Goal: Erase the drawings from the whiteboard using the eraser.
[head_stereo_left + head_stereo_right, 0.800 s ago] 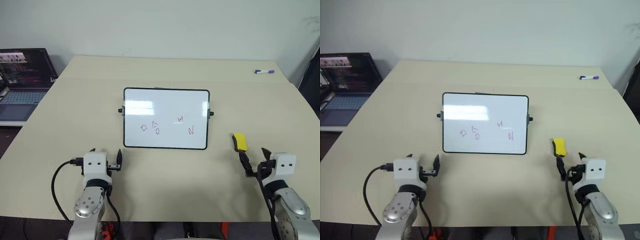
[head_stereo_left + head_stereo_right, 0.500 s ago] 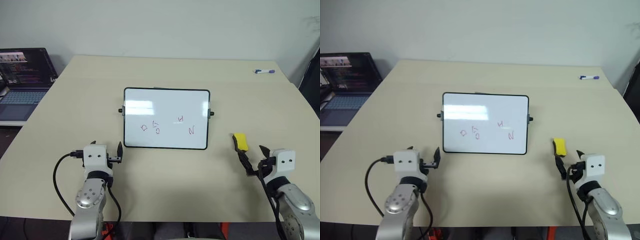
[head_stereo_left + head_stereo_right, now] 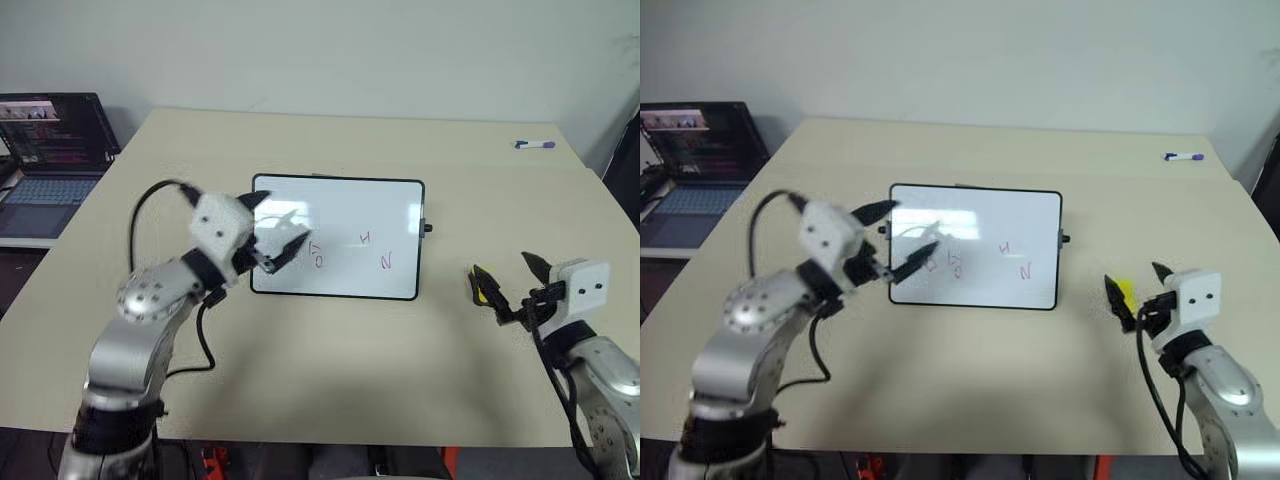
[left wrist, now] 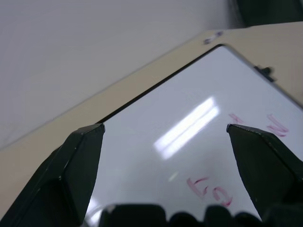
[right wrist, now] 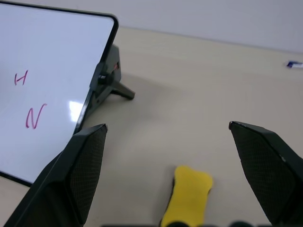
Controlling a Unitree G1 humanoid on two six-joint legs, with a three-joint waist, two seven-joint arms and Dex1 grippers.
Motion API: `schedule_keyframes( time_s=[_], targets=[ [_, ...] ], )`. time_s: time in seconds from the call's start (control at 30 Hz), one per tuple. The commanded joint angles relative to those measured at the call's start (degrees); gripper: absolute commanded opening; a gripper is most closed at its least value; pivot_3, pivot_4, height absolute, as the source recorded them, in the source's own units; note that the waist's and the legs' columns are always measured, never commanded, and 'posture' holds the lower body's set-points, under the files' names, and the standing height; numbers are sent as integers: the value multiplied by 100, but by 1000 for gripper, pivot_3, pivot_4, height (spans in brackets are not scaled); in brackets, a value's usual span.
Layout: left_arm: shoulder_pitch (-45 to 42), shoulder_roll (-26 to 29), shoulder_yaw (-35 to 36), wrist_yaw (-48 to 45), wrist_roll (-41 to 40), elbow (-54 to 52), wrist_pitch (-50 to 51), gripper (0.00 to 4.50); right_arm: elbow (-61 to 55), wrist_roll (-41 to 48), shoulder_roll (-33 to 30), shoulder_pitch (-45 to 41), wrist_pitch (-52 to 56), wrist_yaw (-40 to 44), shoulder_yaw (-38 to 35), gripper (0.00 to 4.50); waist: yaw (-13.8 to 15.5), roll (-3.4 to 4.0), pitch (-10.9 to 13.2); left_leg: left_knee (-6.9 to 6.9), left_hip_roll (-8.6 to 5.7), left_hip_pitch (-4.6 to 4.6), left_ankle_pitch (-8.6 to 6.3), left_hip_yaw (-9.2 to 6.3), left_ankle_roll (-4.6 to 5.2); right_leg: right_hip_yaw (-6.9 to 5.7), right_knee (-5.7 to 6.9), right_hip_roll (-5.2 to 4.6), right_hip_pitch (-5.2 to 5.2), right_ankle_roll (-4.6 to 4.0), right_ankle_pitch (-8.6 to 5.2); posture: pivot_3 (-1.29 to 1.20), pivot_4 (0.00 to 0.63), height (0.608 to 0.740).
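Note:
The whiteboard [image 3: 345,205] stands tilted on the middle of the table. Small red drawings [image 3: 318,256] sit on its lower half, among them an H [image 5: 20,77] and an N [image 5: 35,117]. My left gripper [image 3: 277,226] hovers open over the board's left part and covers the leftmost mark. Nothing lies between its fingers [image 4: 85,156], which frame the board surface in the left wrist view. The yellow eraser [image 5: 188,196] lies on the table right of the board. My right gripper [image 3: 511,283] is open just on the near side of the eraser and holds nothing.
A purple-capped marker [image 3: 530,145] lies at the far right of the table. An open laptop [image 3: 50,150] sits on a lower surface off the table's left edge. The board's stand and knob [image 5: 108,79] stick out on its right side.
My left arm has risen from the near table edge and swung forward and right over the board's left part. The right gripper has lifted a little on the near side of the eraser.

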Motion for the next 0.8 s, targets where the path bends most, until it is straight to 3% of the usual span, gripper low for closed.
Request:
schedule_keyframes(
  time_s=[0.03,0.17,0.37,0.6,0.8],
  targets=[
    [-635,86,-634,-1050,-159,483,-230,4500,-412,-81,58,-14,366,-344,36,4467,-2,0,0,0,-1,-2,0,0,0,0,-3,0,0,1,0,0,150,740],
    [-1324,92,-1334,-2147,-41,1203,-660,4500,-405,-303,49,-38,1154,-822,19,4467,-8,-1,1,3,0,-3,0,1,0,0,-3,0,-2,6,-3,0,150,740],
    [-1915,-96,-1795,-3229,-92,1879,-1005,4500,-339,-247,385,-519,2078,-1313,114,4467,-42,4,4,3,6,0,1,0,1,4,5,10,-4,5,-3,0,150,740],
    [-2354,-686,-2075,-3439,70,2203,-1277,4500,350,-459,667,-1227,2361,-1529,309,4467,-33,3,4,7,-3,-7,0,-2,2,5,4,27,-5,7,-3,0,150,740],
    [-2293,-713,-1996,-3440,139,2236,-1303,4500,948,-895,635,-1387,1944,-1473,530,4467,-43,3,5,3,1,-14,0,-1,4,8,-1,32,-12,6,-3,0,150,740]
  ],
)
